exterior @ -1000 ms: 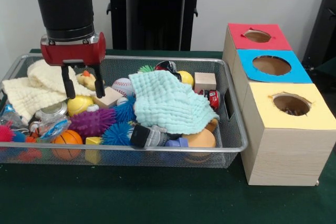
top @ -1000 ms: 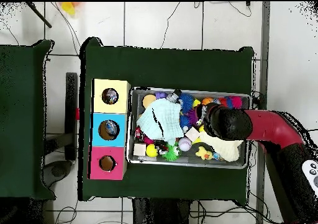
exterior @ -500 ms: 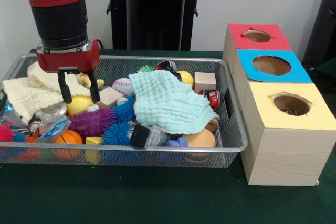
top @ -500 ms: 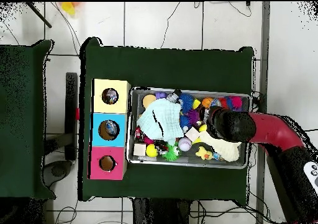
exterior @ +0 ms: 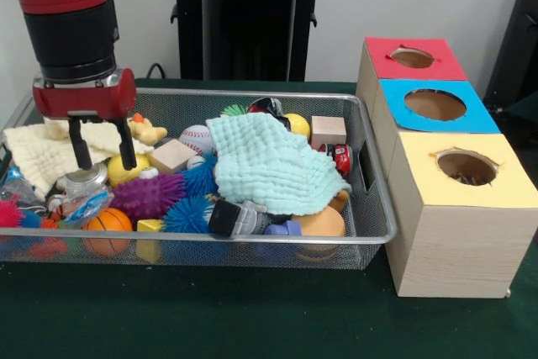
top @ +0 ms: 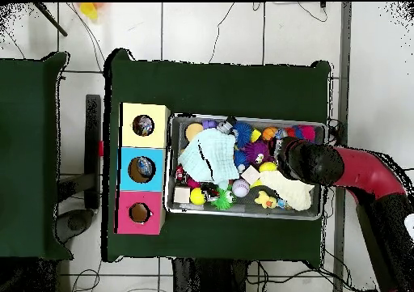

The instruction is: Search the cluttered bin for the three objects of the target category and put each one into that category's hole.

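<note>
My gripper (exterior: 103, 155) hangs open over the left part of the wire bin (exterior: 374, 208), its two black fingers (exterior: 127, 146) pointing down. Below them lie a cream cloth (exterior: 38, 153), a clear jar (exterior: 81, 180) and a yellow ball (exterior: 126, 170); nothing is between the fingers. In the overhead view the red arm (top: 356, 169) reaches in from the right and covers the bin's (top: 171, 163) right end. Three boxes stand beside the bin, with a red-topped hole (exterior: 412, 58), a blue-topped hole (exterior: 435, 104) and a yellow-topped hole (exterior: 466, 167).
The bin also holds a pale green cloth (exterior: 273, 166), a baseball (exterior: 197, 138), wooden blocks (exterior: 328, 130), purple and blue spiky balls (exterior: 150, 195), a small basketball (exterior: 108, 221), a rubber duck (exterior: 145, 129) and a red drink can (exterior: 342, 157). A black stand (exterior: 244, 18) rises behind.
My gripper has moved left across the bin, from over the wooden block and duck to over the cream cloth and jar. It has stayed open.
</note>
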Robot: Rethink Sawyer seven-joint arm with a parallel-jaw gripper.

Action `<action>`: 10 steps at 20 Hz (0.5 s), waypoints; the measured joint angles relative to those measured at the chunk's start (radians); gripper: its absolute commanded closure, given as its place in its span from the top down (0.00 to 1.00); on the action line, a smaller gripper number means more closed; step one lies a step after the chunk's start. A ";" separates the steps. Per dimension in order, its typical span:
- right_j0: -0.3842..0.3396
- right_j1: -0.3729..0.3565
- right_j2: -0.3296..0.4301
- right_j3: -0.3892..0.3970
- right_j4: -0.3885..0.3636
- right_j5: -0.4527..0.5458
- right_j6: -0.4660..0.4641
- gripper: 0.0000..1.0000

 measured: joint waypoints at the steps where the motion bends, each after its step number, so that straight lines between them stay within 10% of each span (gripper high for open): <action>1: -0.001 0.000 0.000 -0.002 0.000 0.000 0.000 1.00; 10: -0.021 0.012 0.000 -0.020 0.000 0.000 0.000 1.00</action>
